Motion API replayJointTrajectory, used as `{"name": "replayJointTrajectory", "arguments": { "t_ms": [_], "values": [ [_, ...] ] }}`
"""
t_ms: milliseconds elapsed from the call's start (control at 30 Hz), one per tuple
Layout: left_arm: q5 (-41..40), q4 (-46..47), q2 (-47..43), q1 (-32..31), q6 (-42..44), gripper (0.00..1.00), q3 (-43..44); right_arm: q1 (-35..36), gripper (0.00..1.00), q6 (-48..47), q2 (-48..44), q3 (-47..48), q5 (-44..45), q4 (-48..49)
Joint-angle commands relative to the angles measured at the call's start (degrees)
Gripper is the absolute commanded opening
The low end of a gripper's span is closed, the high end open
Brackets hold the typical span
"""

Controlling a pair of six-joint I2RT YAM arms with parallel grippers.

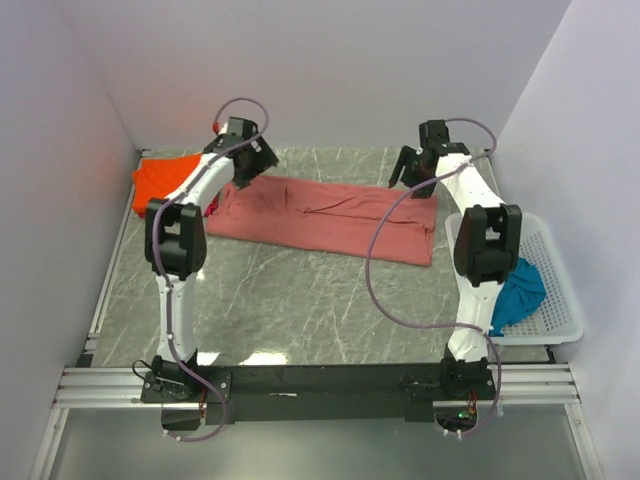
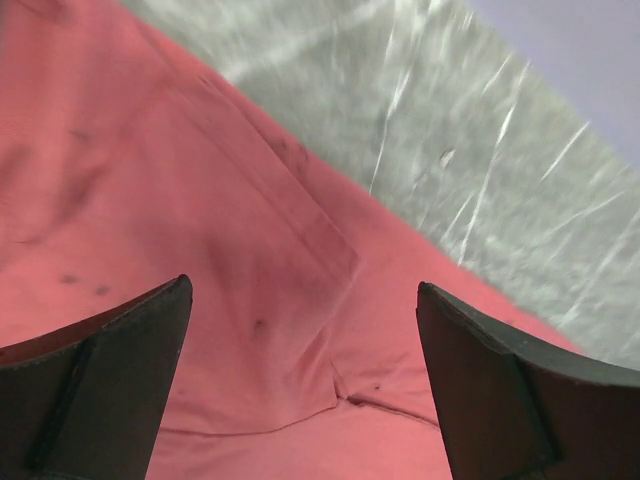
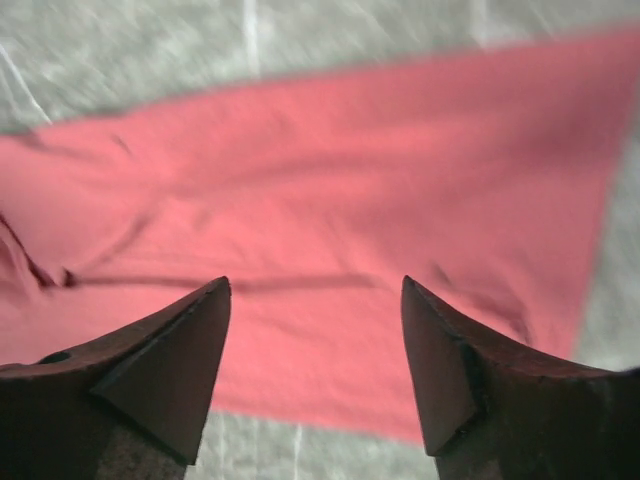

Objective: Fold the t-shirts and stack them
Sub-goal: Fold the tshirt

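Note:
A dusty brick-red t-shirt (image 1: 330, 215) lies folded lengthwise in a long strip across the far part of the table. It also shows in the left wrist view (image 2: 200, 250) and the right wrist view (image 3: 330, 180). My left gripper (image 1: 250, 165) is open and empty above the strip's left end (image 2: 303, 300). My right gripper (image 1: 408, 168) is open and empty above the strip's right end (image 3: 315, 290). A bright orange t-shirt (image 1: 165, 178) lies folded at the far left. A teal-blue t-shirt (image 1: 518, 292) lies crumpled in the basket. The pink-red shirt shows only as a small sliver (image 1: 212, 208) by the left arm.
A white plastic lattice basket (image 1: 555, 275) stands at the right edge of the table. The grey marbled tabletop (image 1: 310, 300) stretches between the arms' bases and the shirt. White walls close in the left, back and right sides.

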Motion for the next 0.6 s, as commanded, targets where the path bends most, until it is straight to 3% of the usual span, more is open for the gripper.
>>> {"name": "replayJointTrajectory", "arguments": {
  "t_ms": [0,100,267,367,567],
  "values": [
    [0.0,-4.9,5.6,-1.0,1.0,0.99,4.5,0.4,0.77,-1.7,6.5,6.9,-1.9,1.4],
    [0.3,-4.9,8.5,-1.3,0.8,0.99,5.1,0.6,0.80,-1.9,10.5,10.0,-3.0,-0.8],
    [1.5,-2.3,12.6,-1.5,0.7,0.99,6.5,1.2,0.84,-0.2,10.0,5.2,-3.9,0.8],
    [4.8,-2.1,17.3,-1.8,0.6,0.99,11.5,1.8,0.84,0.2,6.8,-2.9,-4.7,3.7],
    [14.3,5.7,25.6,-4.6,1.9,0.99,21.3,5.9,0.84,2.2,-6.4,-28.1,-7.1,10.1]
  ]
}}
